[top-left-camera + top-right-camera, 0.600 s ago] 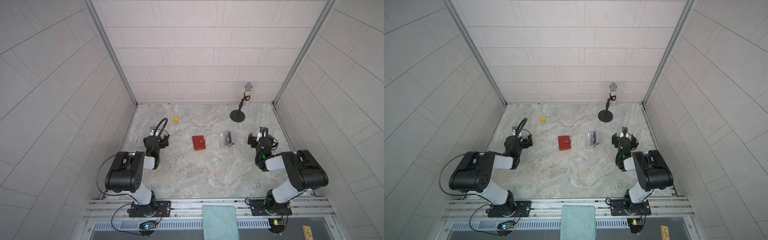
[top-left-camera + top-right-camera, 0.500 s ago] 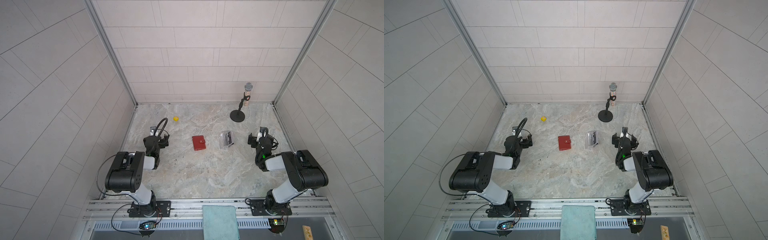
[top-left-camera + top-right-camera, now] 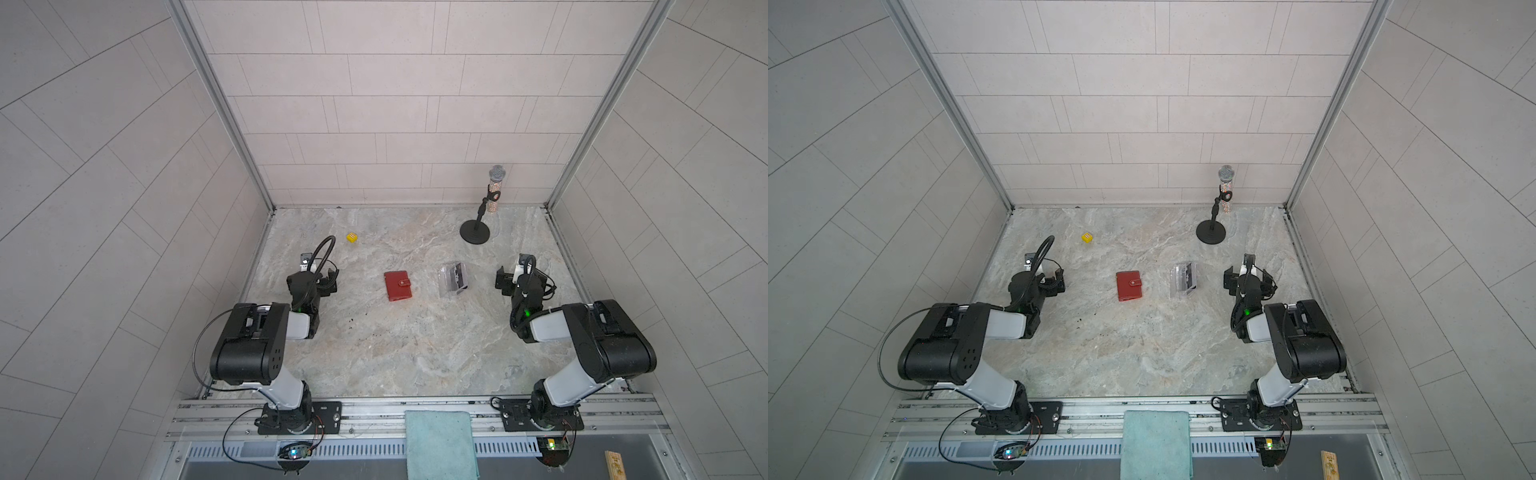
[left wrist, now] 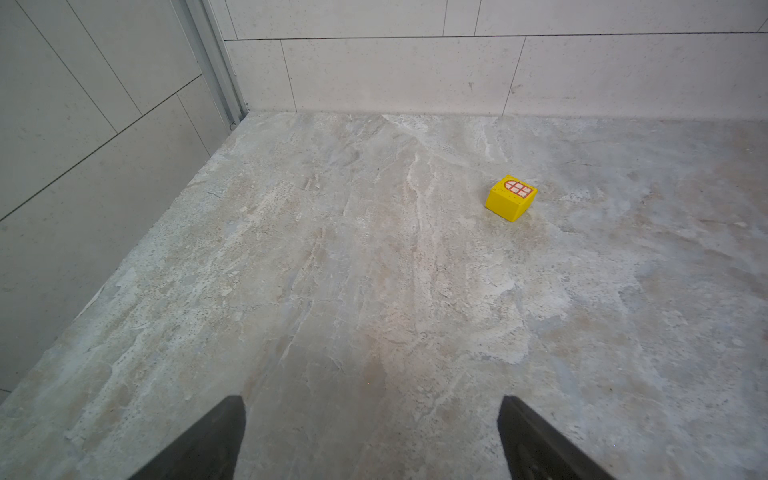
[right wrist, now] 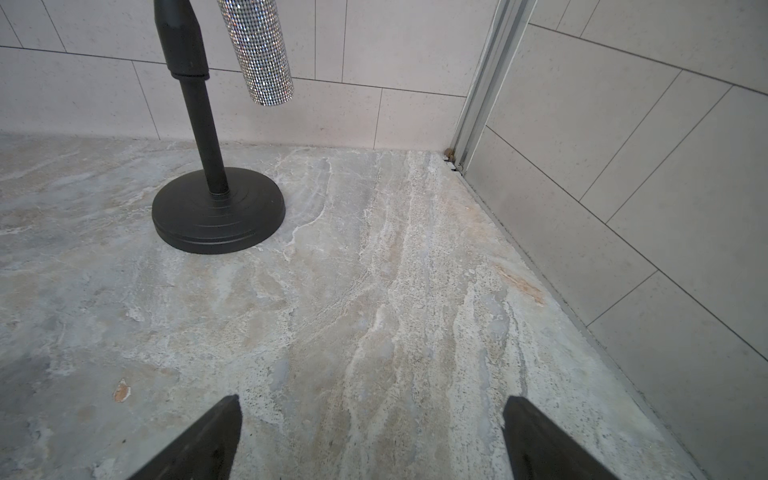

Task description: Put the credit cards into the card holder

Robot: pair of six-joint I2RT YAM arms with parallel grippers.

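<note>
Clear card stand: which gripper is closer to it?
The right gripper, open, with only bare table between it and the clear card stand. The left gripper, also open, sits beyond the red card holder.

Bare marble table (image 3: 399, 353) runs from the near rail (image 3: 374, 409) up to the card holder (image 3: 398, 286), open to either side. A free lane separates the card holder from the clear acrylic stand (image 3: 453, 279), which seems to hold the credit cards (image 3: 457, 276). Farther back, the yellow block (image 3: 352, 237) and the microphone stand (image 3: 475, 232) stand well apart, bare floor between.
</note>
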